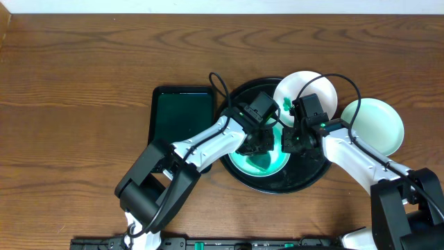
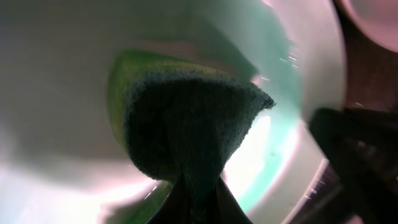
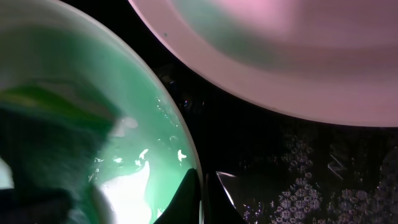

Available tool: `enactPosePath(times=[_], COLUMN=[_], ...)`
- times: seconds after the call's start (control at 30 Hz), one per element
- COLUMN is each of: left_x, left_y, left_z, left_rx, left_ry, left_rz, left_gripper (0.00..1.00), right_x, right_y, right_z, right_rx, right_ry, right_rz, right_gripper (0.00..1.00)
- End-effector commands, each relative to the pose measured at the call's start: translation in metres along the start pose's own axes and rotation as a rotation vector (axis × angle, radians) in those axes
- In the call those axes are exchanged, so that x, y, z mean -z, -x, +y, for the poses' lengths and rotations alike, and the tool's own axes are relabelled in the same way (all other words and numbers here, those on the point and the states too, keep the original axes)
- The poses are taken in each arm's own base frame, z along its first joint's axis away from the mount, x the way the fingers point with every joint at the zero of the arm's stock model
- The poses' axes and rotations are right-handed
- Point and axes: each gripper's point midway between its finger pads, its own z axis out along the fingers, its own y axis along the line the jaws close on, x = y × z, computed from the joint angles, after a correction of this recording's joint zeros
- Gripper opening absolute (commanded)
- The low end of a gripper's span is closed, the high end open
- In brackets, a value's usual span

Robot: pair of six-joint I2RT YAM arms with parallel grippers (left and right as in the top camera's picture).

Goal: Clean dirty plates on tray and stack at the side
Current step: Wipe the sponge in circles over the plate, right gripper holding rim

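Status, both arms are over the tray (image 1: 309, 177), the round glossy black one, right of centre on the wooden surface (image 1: 69, 104).

Left end effector (image 1: 260, 144) is clamped on a green sponge (image 2: 186, 124). In the left wrist view the fingers pinch it at the bottom of frame and its dark scrub face bulges out against the inside of the mint plate (image 1: 272, 164). That plate lies flat in the tray, toward its near-left part, with wet glare on its floor.

Right end effector (image 3: 202, 196) is closed narrow on the same plate's right rim. In the right wrist view one finger is inside the rim and one outside, over bare black tray. In the overhead view the two end effectors sit close together over this plate, left one on the sponge side, right one at the edge.

Other plates:
- white plate (image 1: 309, 90) sits at the tray's far-right side, overlapping the rim, with a small green smear (image 1: 288, 104) on its left edge. Can't tell whether it lies flat or leans on the rim.
- third plate (image 1: 378, 125) is pale mint and is off the tray, on the surface just right of it, close beside the white plate — whether they touch I can't tell.

Dark green rectangular tray (image 1: 182, 114) lies on the surface just left of the black tray, nothing visible in it. The left arm crosses its near-right corner.
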Motion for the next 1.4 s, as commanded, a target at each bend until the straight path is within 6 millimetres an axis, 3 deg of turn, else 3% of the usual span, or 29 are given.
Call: enactPosePath(times=[0.0,0.13,0.3,0.47,0.57,0.67,0.8,1.13,1.37], left_x=[-0.009,0.009,0.045,0.081,0.092,0.09,0.078,0.031,0.008], left_y=[-0.027,-0.007,0.015,0.025,0.026,0.024,0.026,0.019,0.001], left_z=[-0.021,-0.017,-0.013,-0.008,-0.007,-0.002,0.023,0.058,0.052], left_rx=[-0.038,-0.045,-0.064,-0.082,-0.087,-0.081,-0.064,-0.012,0.016], left_ry=[-0.106,-0.087,-0.056,-0.006,0.004,0.029,0.151,0.29,0.227], left_rz=[0.123,0.027,-0.107,-0.228,-0.253,-0.246,-0.245,-0.152,-0.036], left_gripper=[0.07,0.07,0.07,0.07,0.07,0.07,0.07,0.07,0.08], right_x=[-0.004,-0.004,-0.004,-0.004,-0.004,-0.004,-0.004,-0.004,-0.004], right_y=[-0.009,-0.009,-0.009,-0.009,-0.009,-0.009,-0.009,-0.009,-0.009], right_z=[0.007,0.007,0.007,0.007,0.007,0.007,0.007,0.007,0.007], right_rx=[0.003,0.003,0.003,0.002,0.003,0.003,0.003,0.002,0.003], right_ry=[0.027,0.027,0.027,0.027,0.027,0.027,0.027,0.027,0.027], right_rz=[0.029,0.029,0.029,0.029,0.029,0.029,0.029,0.029,0.028], right_gripper=[0.01,0.01,0.01,0.01,0.01,0.01,0.01,0.01,0.01])
